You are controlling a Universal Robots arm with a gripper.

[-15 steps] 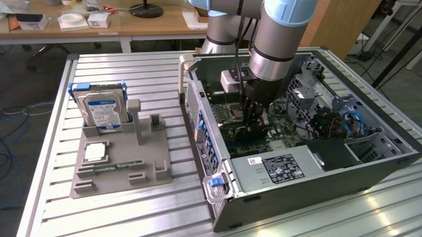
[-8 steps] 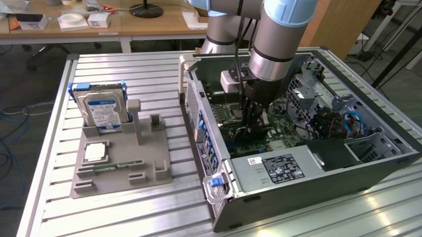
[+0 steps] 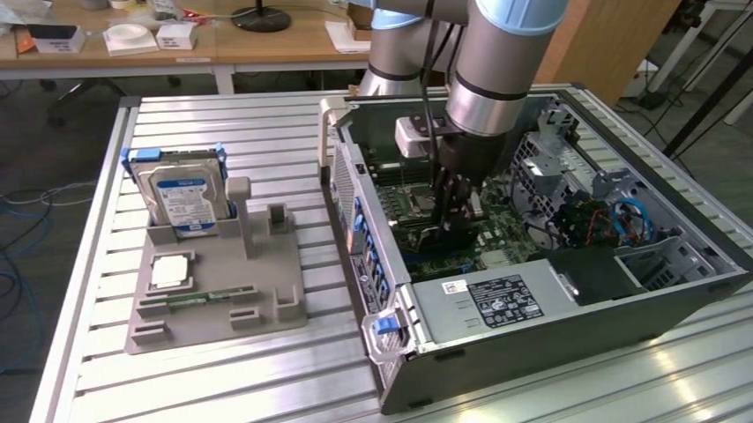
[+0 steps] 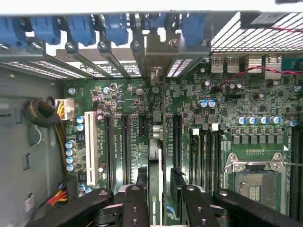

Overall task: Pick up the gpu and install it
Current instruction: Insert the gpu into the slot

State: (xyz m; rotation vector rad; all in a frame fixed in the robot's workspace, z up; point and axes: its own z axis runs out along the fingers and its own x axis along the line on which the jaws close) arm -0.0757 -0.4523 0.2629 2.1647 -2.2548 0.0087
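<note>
Installation looks nearly done: gpu (image 4: 156, 156) stands edge-on in a motherboard (image 4: 227, 99) slot, gripper (image 4: 160, 201) fingers parted either side, not clamping it. Seating now needs checking.

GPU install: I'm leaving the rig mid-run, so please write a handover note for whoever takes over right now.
Hand: open, inside the computer case, one finger on each side of the gpu, not clamping it.
Gpu: standing on edge in a motherboard slot, its bracket end at the rear card openings.
Hard drive: upright in the grey fixture beside the case.
Done: pick-up and placement into the slot.
Left: full seating cannot be confirmed from these views; the hand is not yet out of the case.
</note>
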